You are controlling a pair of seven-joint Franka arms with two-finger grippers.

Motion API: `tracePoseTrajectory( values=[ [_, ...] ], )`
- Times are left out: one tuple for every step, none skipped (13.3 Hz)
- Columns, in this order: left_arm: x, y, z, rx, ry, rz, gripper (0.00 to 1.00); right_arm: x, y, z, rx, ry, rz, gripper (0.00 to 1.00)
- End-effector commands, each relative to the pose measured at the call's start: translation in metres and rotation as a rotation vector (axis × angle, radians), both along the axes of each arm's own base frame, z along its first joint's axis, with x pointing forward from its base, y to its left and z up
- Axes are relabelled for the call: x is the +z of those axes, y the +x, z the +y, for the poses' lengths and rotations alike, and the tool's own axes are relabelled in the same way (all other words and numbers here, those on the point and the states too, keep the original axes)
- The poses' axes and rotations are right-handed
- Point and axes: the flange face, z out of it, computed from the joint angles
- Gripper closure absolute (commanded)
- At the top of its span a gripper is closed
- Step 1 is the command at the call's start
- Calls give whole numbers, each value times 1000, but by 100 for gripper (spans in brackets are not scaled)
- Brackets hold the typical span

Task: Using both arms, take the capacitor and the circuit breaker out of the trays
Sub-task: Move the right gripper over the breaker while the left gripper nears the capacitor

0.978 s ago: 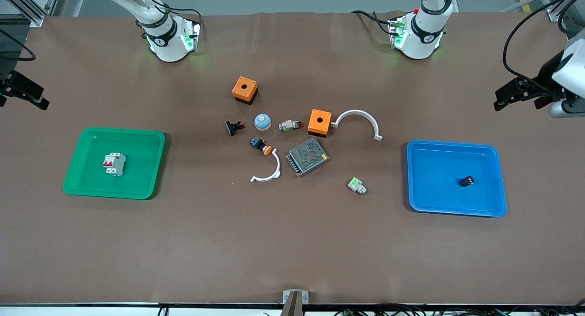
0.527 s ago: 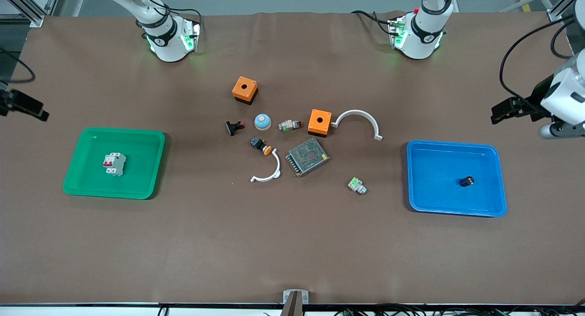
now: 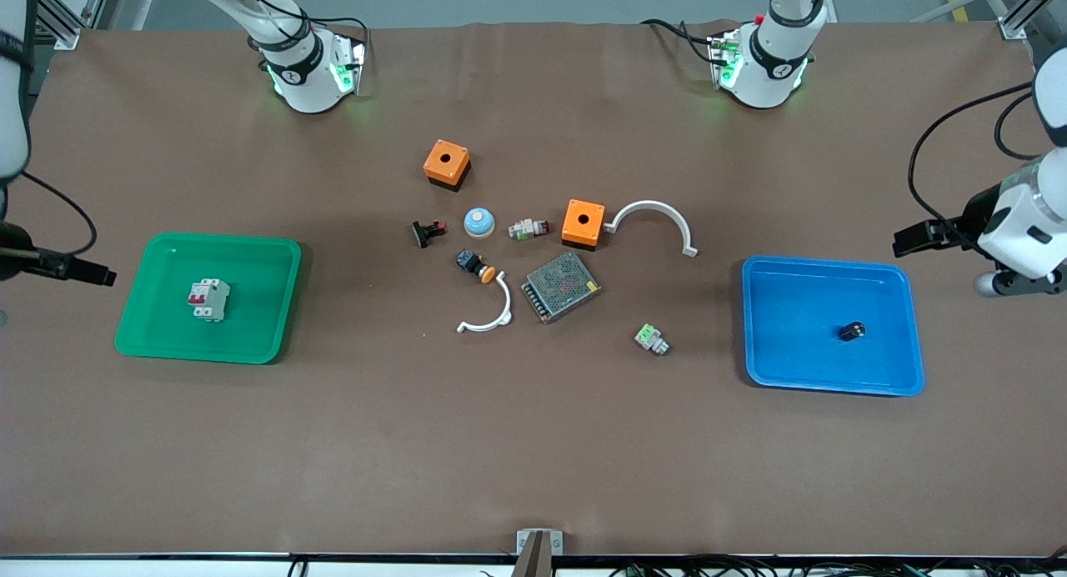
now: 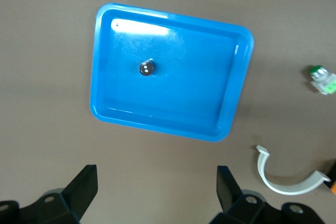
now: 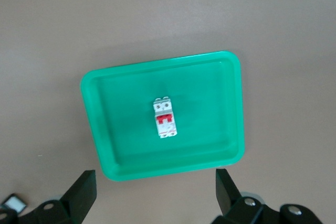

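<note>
The capacitor [image 3: 851, 331], a tiny black cylinder, stands in the blue tray [image 3: 792, 368]; the left wrist view shows it too [image 4: 146, 68], inside the tray [image 4: 231, 98]. The breaker [image 3: 208, 299], white with red levers, lies in the green tray [image 3: 150, 327]; the right wrist view shows it [image 5: 164, 118] in that tray [image 5: 100, 129]. My left gripper [image 3: 904, 242] hangs open and empty over the table beside the blue tray [image 4: 156, 182]. My right gripper [image 3: 96, 274] hangs open and empty beside the green tray [image 5: 156, 184].
Mid-table lie two orange boxes [image 3: 447, 163] [image 3: 583, 222], a mesh power-supply box [image 3: 561, 286], two white arcs [image 3: 654, 218] [image 3: 488, 314], a green-and-white connector [image 3: 651, 338], a blue dome [image 3: 479, 222], a push-button [image 3: 475, 266] and a clip switch [image 3: 427, 233].
Both grippers have moved along the table's ends toward their trays. The capacitor, the breaker and the other parts have not moved.
</note>
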Motion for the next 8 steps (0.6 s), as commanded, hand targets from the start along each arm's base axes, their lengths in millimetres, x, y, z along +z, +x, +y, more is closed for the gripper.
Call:
tracePoseTrajectory(
  values=[
    [-26, 8, 22, 13, 21, -24, 0, -50, -20, -2, 94, 2, 18, 0],
    [-37, 9, 26, 17, 21, -48, 0, -70, -24, -3, 105, -6, 4, 0],
    [-45, 9, 30, 23, 20, -69, 0, -88, -27, -2, 114, -12, -18, 0],
    [-48, 10, 31, 25, 20, -83, 0, -110, -35, -4, 139, -11, -32, 0],
    [-50, 11, 31, 24, 20, -91, 0, -127, -43, -8, 176, -7, -43, 0],
    [-58, 12, 30, 26, 19, -93, 0, -144, -53, -13, 211, -5, -57, 0],
    [-67, 13, 30, 32, 18, -106, 0, -155, -60, -13, 227, -4, -62, 0],
    [-83, 13, 34, 34, 19, -128, 0, -166, -66, -11, 231, -2, -60, 0]
  ],
)
